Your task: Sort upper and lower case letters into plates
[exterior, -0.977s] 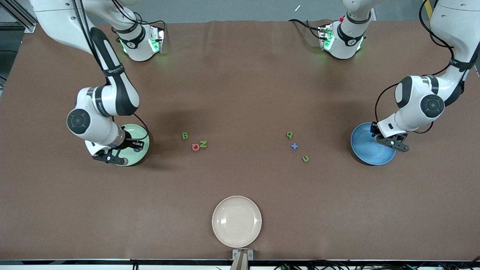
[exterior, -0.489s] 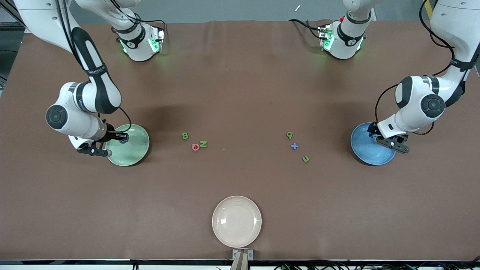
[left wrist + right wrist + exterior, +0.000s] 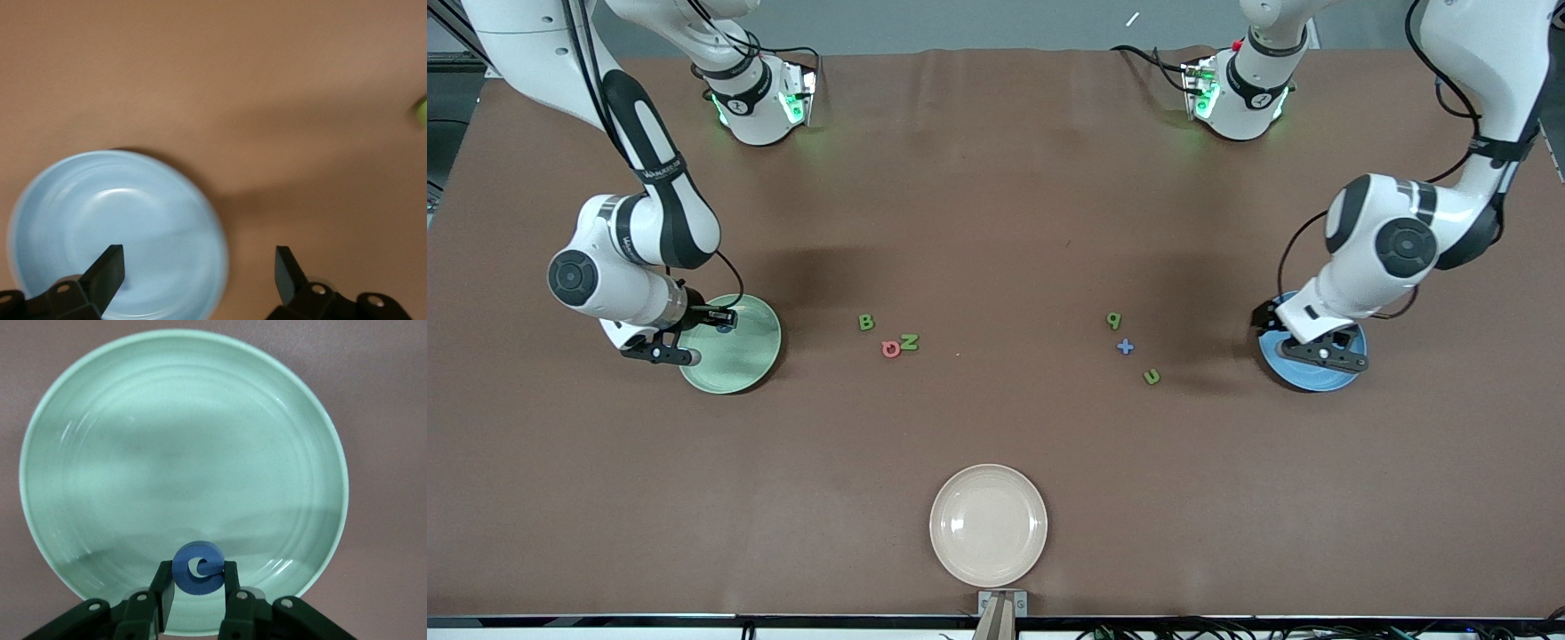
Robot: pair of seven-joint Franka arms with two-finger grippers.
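Six small letters lie loose on the brown table, all at mid-height in the front view and in two clusters of three. Toward the right arm's end are a green B, a red O and a green Z. The O and Z are touching or nearly so, both slightly nearer the camera than the B. Toward the left arm's end are a green q, a blue cross-shaped letter just below it in the frame, and a green u lower again.

The pale green plate sits at the right arm's end of that same band. The right gripper hangs over the plate's rim area, its fingers pinching a round blue letter between them. The letter may be a lower-case a or e, but its shape is hard to make out.

The bright blue plate sits at the left arm's end, largely covered in the front view by the left gripper. In the left wrist view its jaws stand wide apart with nothing between them. One of the fingers is over the plate's bowl and the other is over bare table just off the rim.

A cream-beige plate rests at the lower centre of the front view, well apart from everything else.
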